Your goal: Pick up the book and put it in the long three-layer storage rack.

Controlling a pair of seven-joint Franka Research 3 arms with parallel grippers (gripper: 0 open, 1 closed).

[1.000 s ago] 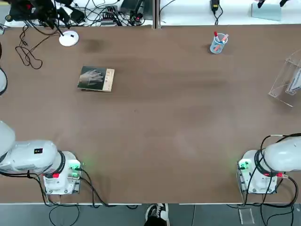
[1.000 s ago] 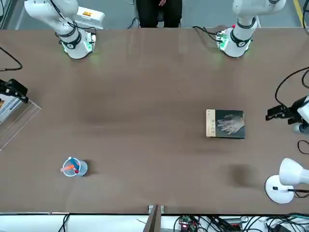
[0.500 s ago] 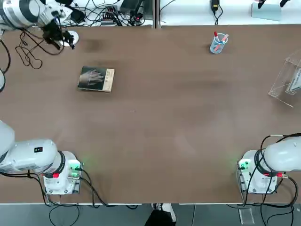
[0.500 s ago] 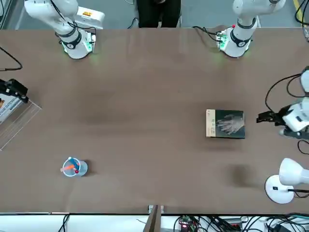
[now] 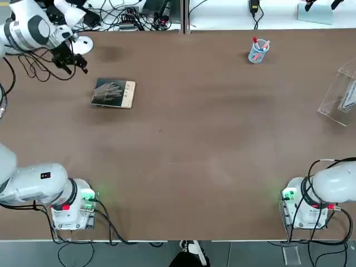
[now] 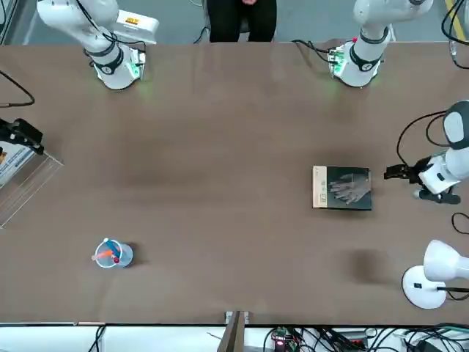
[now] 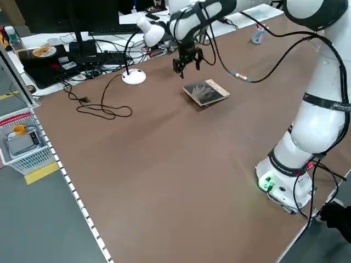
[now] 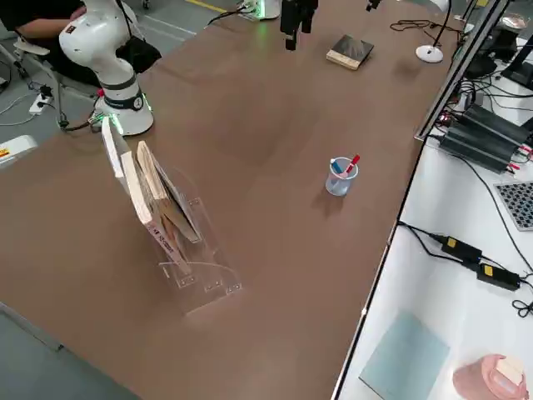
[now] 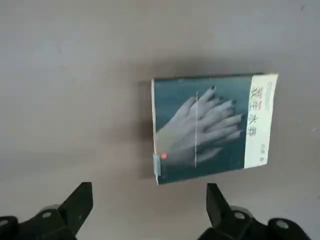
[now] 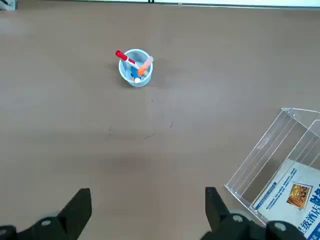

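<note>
Left pincer [image 5: 75, 62] open beside book [image 5: 114, 93], right pincer [image 10: 145, 220] open

The table [image 5: 183, 144] lies bare across its middle, a wide lane between the book [image 5: 114, 93] at far left and the clear rack [image 5: 340, 95] at far right. A pen cup [image 5: 258, 51] stands at the far edge. A white lamp [image 5: 80, 44] and loose cables [image 5: 33, 64] crowd the far left corner.

White arms [image 7: 318, 109], black cables, green-lit bases [image 5: 83, 200]
</note>
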